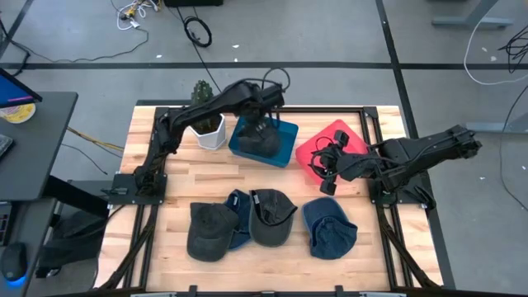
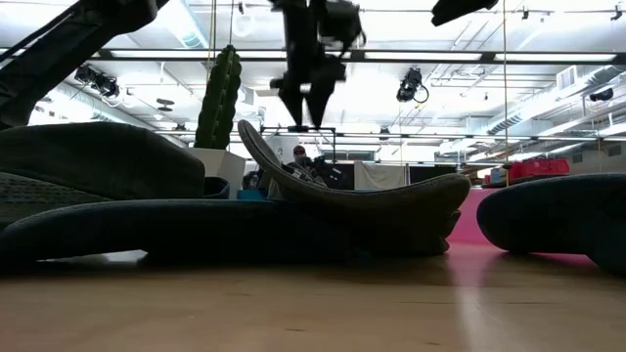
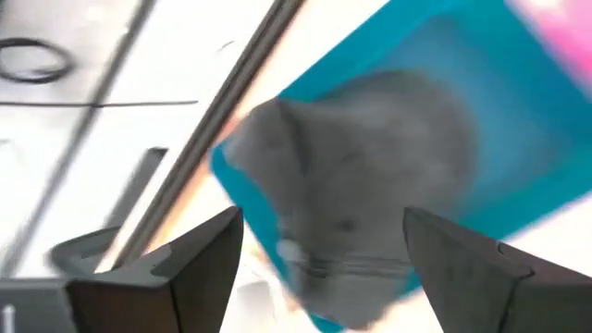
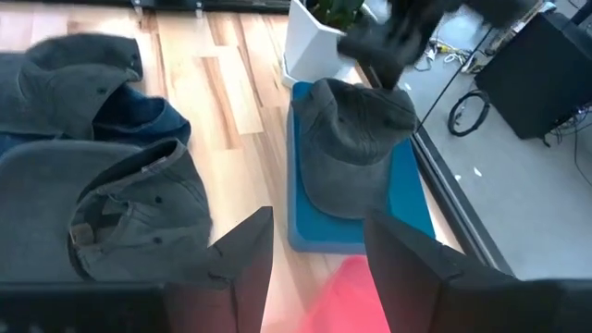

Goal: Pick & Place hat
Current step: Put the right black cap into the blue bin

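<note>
One grey hat (image 4: 356,148) lies in blue tray (image 4: 407,199).

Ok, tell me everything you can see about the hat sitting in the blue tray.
The grey hat is a soft, faded fabric cap lying in the blue tray, crown slumped. It covers most of the tray, one edge hanging over the tray's rim. The left hand hovers just above it, open and not touching. A white planter stands beside the tray.

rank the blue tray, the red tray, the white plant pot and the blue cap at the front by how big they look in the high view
1. blue tray, partly under a grey hat
2. red tray, partly hidden by the right arm
3. blue cap, close to the red tray in apparent size, so this order is unsure
4. white plant pot, clearly smallest
</note>
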